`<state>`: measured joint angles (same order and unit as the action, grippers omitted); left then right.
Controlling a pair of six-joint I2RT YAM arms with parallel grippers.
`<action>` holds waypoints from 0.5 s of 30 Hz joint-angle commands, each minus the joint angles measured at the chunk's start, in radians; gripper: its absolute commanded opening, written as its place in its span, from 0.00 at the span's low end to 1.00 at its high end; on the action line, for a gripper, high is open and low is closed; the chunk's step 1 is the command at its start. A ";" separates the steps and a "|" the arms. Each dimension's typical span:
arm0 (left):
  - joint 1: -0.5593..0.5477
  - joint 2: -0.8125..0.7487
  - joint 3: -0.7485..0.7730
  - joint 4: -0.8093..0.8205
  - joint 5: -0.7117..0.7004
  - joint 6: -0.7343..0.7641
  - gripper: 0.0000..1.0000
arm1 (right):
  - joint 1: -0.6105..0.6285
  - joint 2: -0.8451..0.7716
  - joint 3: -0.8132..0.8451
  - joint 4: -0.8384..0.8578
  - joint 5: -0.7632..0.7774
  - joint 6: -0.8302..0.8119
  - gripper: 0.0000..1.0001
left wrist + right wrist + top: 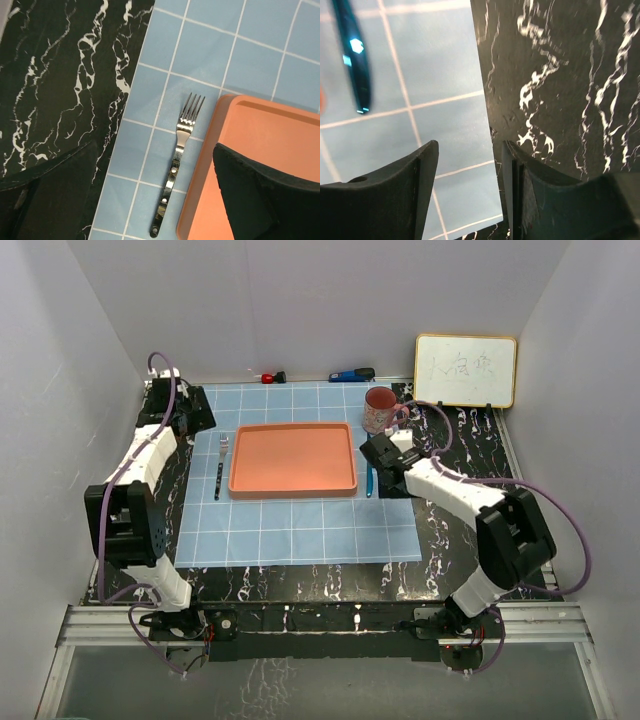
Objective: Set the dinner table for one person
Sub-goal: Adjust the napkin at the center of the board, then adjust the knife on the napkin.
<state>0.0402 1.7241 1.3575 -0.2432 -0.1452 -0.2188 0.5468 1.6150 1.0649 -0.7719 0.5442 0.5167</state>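
Two hands empty: left hand (154, 148) wide open above fork (175, 165), right hand (469, 150) part open. Risk: right hand clips nearby pink mug (380, 410), toppling it onto surface (300, 580).

The worktop (300, 585) is black with white marble-like veins, and the cloth (300, 530) is light blue with a white grid. The tray (293, 458) is plain orange, the fork (172, 172) is silver with a dark glossy handle, and the utensil (352, 55) is shiny teal-blue. The mug (380, 410) is reddish, and the whiteboard (466, 370) is white with a yellowish frame.
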 commanded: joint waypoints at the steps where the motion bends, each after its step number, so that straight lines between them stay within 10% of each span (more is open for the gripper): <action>1: 0.004 -0.112 -0.003 -0.003 -0.014 -0.018 0.99 | -0.002 -0.124 0.137 0.030 0.063 -0.062 0.52; 15: -0.002 -0.245 -0.172 0.165 0.157 -0.147 0.99 | -0.007 -0.166 0.148 0.335 0.136 -0.268 0.52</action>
<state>0.0399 1.5261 1.2018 -0.1368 -0.0490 -0.3237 0.5468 1.4086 1.1774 -0.5331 0.6277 0.3000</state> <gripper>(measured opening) 0.985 0.519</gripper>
